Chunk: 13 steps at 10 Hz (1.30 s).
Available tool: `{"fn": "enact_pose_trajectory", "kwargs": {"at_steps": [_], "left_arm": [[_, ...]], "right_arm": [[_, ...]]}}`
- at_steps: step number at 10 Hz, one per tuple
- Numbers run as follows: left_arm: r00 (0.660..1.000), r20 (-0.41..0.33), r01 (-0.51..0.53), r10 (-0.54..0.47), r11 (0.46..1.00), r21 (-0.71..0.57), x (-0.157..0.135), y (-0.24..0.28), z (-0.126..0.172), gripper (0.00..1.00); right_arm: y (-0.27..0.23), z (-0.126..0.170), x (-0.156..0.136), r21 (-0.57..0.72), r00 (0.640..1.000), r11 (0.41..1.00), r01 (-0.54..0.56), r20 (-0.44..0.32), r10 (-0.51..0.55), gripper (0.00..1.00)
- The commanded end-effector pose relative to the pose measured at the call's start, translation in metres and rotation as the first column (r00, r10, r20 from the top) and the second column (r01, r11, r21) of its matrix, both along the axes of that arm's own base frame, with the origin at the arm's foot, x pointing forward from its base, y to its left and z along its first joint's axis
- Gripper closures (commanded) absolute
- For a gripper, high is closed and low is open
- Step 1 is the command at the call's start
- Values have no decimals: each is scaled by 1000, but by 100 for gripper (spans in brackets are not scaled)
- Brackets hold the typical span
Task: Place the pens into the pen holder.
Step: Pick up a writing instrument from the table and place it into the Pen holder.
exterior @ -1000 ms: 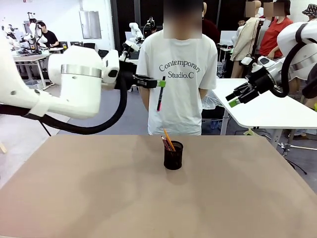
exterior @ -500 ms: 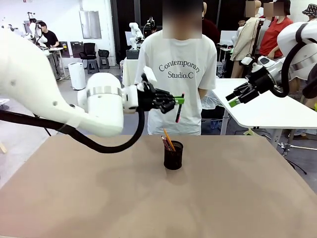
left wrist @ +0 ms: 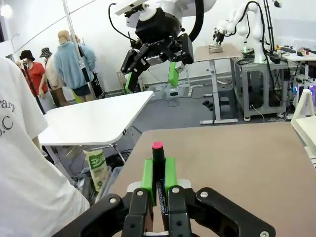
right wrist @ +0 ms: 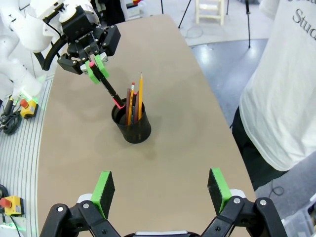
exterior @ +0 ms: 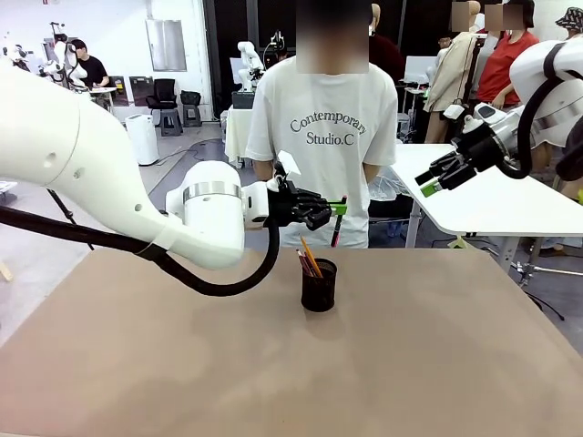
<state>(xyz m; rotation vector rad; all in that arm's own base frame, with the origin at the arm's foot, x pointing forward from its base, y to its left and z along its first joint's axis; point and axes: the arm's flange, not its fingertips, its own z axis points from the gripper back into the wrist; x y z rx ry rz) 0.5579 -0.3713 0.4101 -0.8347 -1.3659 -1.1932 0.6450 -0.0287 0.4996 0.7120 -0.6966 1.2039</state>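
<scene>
The black mesh pen holder (exterior: 319,287) stands mid-table with a yellow-orange pencil (exterior: 310,254) and a reddish-brown pen (exterior: 301,264) sticking out of it. My left gripper (exterior: 339,208) is shut on the black pen with the red tip (exterior: 336,228). That pen hangs tip down, slightly tilted, just above and right of the holder's rim. The left wrist view has the pen (left wrist: 158,163) clamped between the green pads. From the right wrist view, the held pen (right wrist: 111,91) points at the holder (right wrist: 131,127). My right gripper (exterior: 426,187) is open and holds nothing, raised at the right.
A person in a white T-shirt (exterior: 328,137) stands at the far table edge, right behind the holder. A white side table (exterior: 483,196) lies beyond the right corner. The brown tabletop (exterior: 291,364) is bare around the holder.
My left gripper has carried the black pen rightward and down, from in front of the person's chest to just above the holder. The right arm has stayed still.
</scene>
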Motion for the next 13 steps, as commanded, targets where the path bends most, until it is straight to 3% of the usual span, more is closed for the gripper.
{"fn": "enact_pose_trajectory", "kwargs": {"at_steps": [1,5,11,13], "left_arm": [[999,35,5,-5,1000,6,-5,0,7,100],[999,-33,-8,8,1000,-14,5,14,-5,100],[997,-71,-16,15,1000,-9,19,11,-37,100],[996,-91,-20,18,1000,-15,22,12,-40,63]], "right_arm": [[1,2,0,-2,1000,1000,2,4,-2,0],[1,2,0,-2,1000,1000,2,4,-2,0],[1,2,0,-2,1000,1000,2,4,-2,0],[1,2,0,-2,1000,1000,2,4,-2,0]]}}
